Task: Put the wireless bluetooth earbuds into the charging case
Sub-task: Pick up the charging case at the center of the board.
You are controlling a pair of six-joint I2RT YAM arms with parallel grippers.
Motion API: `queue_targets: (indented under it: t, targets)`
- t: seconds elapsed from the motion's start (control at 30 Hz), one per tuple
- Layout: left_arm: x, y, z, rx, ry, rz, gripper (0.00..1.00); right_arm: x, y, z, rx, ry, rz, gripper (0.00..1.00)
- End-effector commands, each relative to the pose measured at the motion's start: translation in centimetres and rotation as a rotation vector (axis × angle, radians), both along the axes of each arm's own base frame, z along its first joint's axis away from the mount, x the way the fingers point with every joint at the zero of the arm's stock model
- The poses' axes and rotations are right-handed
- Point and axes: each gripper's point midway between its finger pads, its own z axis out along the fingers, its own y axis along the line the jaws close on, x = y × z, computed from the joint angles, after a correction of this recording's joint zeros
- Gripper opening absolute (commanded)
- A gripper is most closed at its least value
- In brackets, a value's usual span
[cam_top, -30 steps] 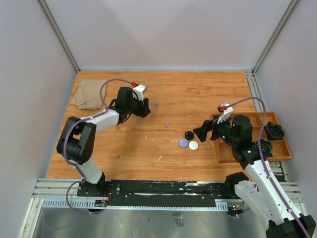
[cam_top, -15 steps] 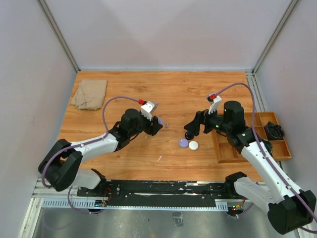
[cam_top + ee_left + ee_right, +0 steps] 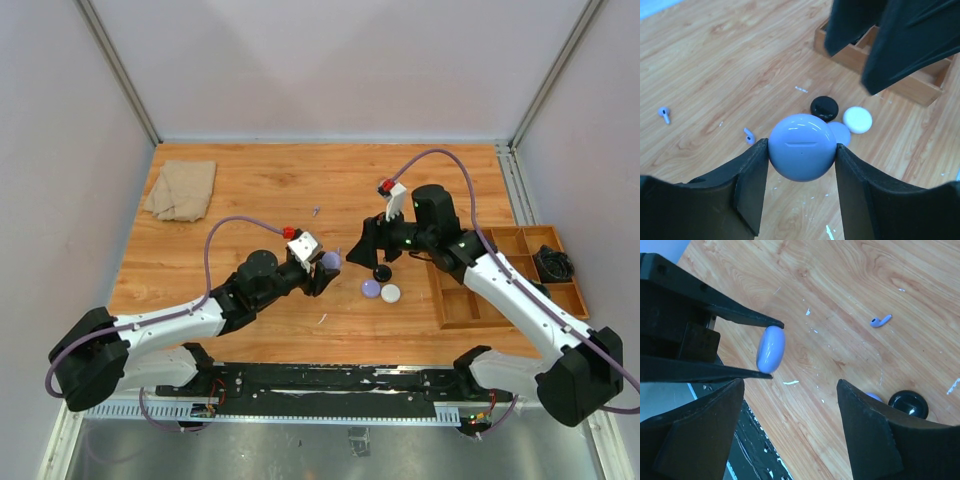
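Pale purple, round and glossy, the closed charging case (image 3: 801,156) is clenched edge to edge in the left claw (image 3: 324,268) above the wooden tabletop (image 3: 715,60), facing the right claw (image 3: 790,385), whose jaws stand apart on nothing, while two tiny pale purple stemmed earbuds (image 3: 748,135) lie loose on the wood nearby.

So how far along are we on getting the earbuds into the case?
Done: nothing seated yet; two pale purple earbuds lie loose on the table. In hand: the left jaws are shut on the pale purple case, lifted and seemingly closed, with the right jaws open beside it. Left: opening the case, picking both buds, inserting them.
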Motion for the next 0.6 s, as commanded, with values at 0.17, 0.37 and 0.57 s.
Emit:
queue_targets:
  t: [0.17, 0.37, 0.57]
  targets:
    - [-0.9, -0.3, 3.6, -0.052, -0.139, -0.027, 0.51, -1.0, 3.5, 0.8, -0.013, 0.001, 0.117, 0.66]
    - [-1.2, -0.5, 4.0, -0.060, -0.146, -0.041, 0.52, -1.6, 4.8, 0.7, -0.014, 0.005, 0.164, 0.59]
    - [-1.2, -0.5, 4.1, -0.055, -0.157, -0.045, 0.52, -1.8, 5.3, 0.7, -0.010, 0.014, 0.188, 0.52]
